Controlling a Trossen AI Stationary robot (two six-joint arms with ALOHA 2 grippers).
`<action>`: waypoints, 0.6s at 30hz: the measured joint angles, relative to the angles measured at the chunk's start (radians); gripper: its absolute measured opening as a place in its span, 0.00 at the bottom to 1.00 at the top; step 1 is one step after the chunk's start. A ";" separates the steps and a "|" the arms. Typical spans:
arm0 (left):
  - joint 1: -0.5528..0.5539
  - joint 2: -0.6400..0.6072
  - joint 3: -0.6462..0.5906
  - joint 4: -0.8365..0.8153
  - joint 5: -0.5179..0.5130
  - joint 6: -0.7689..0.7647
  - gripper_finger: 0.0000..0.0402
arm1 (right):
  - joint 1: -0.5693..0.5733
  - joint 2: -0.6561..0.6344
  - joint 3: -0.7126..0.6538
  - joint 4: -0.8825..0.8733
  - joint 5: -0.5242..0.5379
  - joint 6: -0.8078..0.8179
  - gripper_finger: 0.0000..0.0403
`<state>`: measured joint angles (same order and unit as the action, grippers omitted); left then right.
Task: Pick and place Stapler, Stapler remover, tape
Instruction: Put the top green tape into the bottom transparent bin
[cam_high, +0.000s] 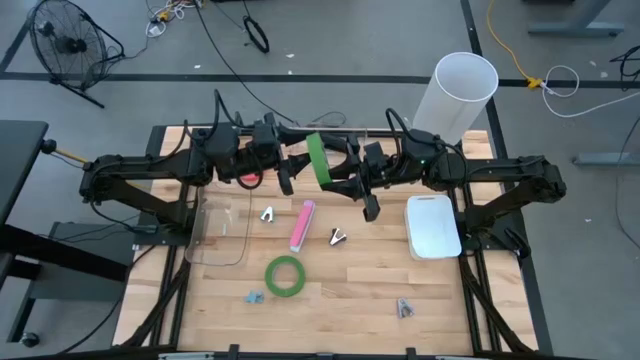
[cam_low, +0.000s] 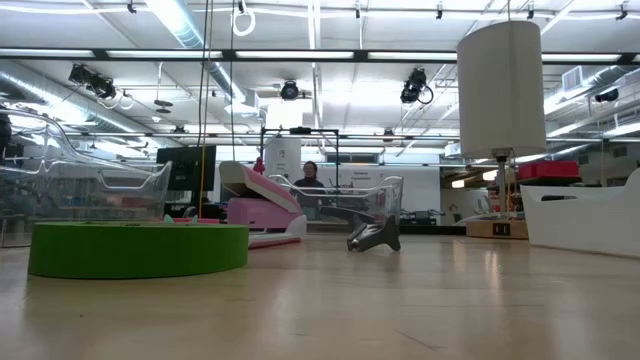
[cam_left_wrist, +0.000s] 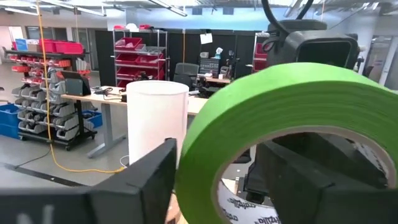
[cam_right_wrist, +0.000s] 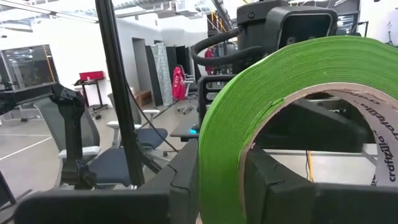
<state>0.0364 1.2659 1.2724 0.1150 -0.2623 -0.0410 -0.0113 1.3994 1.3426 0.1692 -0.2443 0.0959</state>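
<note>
Lying flat near the front edge is one green tape roll (cam_high: 285, 276), with two small grey clips (cam_high: 253, 296) to its left and right (cam_high: 404, 308); past it the pink stapler (cam_high: 302, 226) runs near-to-far between two metal staple removers (cam_high: 268, 214) (cam_high: 338, 237), a clear bin (cam_high: 222, 227) on the left and a white tray (cam_high: 433, 226) on the right. Farther back, above the table's middle, a second green roll (cam_high: 318, 160) stands on edge, its faces turned left and right, between both grippers. The right gripper (cam_right_wrist: 242, 180) is clamped through its rim, the left gripper (cam_left_wrist: 217, 180) has fingers apart around it, and a pink-red roll (cam_high: 249, 180) shows under the left arm, before a white cylinder (cam_high: 455, 95) at far right.
</note>
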 joint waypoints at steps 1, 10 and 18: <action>0.000 0.000 0.000 0.000 -0.001 0.000 0.53 | 0.000 0.000 0.000 0.000 0.000 0.000 0.18; 0.000 0.000 0.000 -0.006 -0.004 0.036 0.31 | 0.000 0.000 0.000 0.001 0.000 0.004 0.18; 0.000 0.000 -0.001 -0.009 -0.003 0.066 0.25 | 0.000 0.000 0.000 0.003 0.000 0.011 0.18</action>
<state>0.0368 1.2659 1.2716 0.1059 -0.2657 0.0255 -0.0109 1.3991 1.3426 0.1719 -0.2438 0.1074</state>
